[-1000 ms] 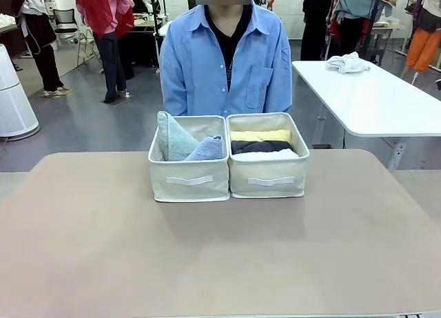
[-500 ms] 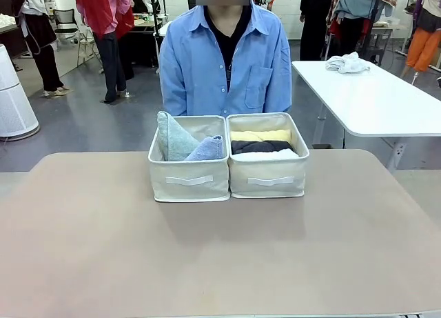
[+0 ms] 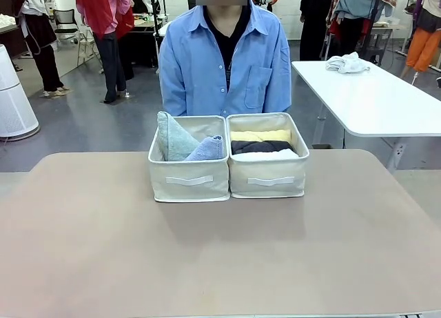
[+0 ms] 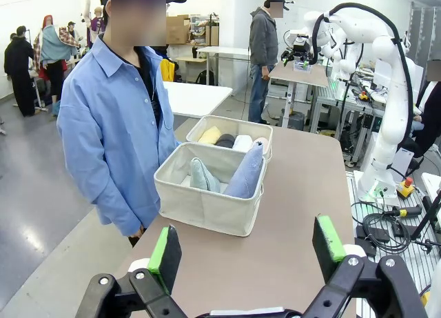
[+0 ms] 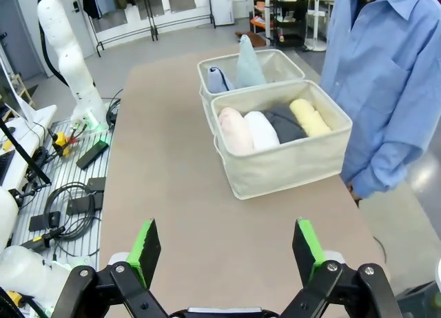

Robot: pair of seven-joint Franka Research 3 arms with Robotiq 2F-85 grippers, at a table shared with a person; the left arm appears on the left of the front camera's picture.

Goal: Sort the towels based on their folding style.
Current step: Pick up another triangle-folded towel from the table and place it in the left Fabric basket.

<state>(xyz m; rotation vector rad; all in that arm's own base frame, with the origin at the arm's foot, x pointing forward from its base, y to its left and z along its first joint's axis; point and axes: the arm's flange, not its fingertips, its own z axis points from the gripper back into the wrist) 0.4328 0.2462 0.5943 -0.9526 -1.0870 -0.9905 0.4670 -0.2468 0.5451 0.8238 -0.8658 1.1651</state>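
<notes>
Two cream fabric boxes stand side by side at the table's far middle. The left box [image 3: 189, 180] holds two cone-shaped towels, a pale grey-green one [image 3: 173, 135] and a light blue one [image 3: 207, 149]. The right box [image 3: 269, 179] holds rolled towels: yellow [image 3: 260, 135], dark grey [image 3: 260, 146], white [image 3: 265, 154], and pink [image 5: 234, 130] in the right wrist view. My left gripper [image 4: 244, 247] is open above the table's left end, empty. My right gripper [image 5: 226, 247] is open above the right end, empty.
A person in a blue shirt [image 3: 226, 56] stands right behind the boxes at the far edge. A white table [image 3: 372, 97] with a crumpled rag [image 3: 346, 63] stands at the back right. The tan tabletop [image 3: 220, 256] spreads bare in front of the boxes.
</notes>
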